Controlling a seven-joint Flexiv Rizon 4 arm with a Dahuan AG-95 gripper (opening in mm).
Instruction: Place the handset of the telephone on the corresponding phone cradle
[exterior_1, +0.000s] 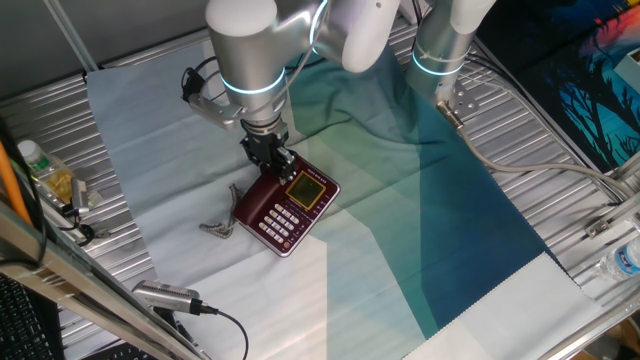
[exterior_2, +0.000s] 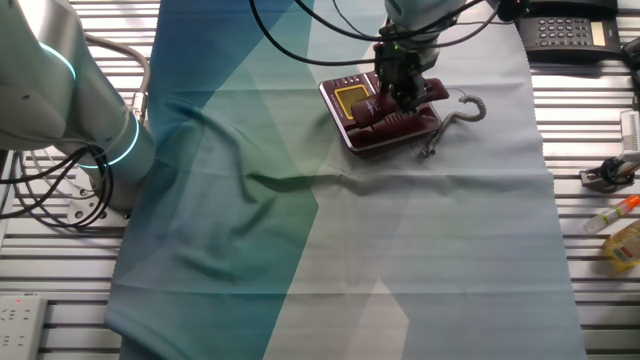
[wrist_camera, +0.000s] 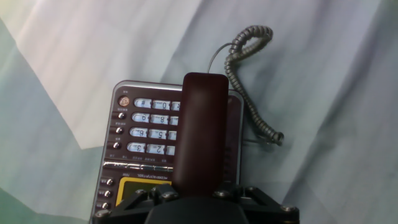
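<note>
Maroon handset (wrist_camera: 200, 127) held lengthwise in gripper (wrist_camera: 205, 194), fingers closed on its middle. It hangs above the telephone (wrist_camera: 127, 162), covering the right button columns, beside the cradle (wrist_camera: 234, 146), not seated. Grey cord (wrist_camera: 249, 81) lies coiled on pale grey cloth (wrist_camera: 336, 124).

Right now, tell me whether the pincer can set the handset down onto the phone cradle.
Probably yes. The pincer grips the handset above the telephone, and nothing visibly lies between it and the phone cradle; the coiled cord trails off to the side.
</note>
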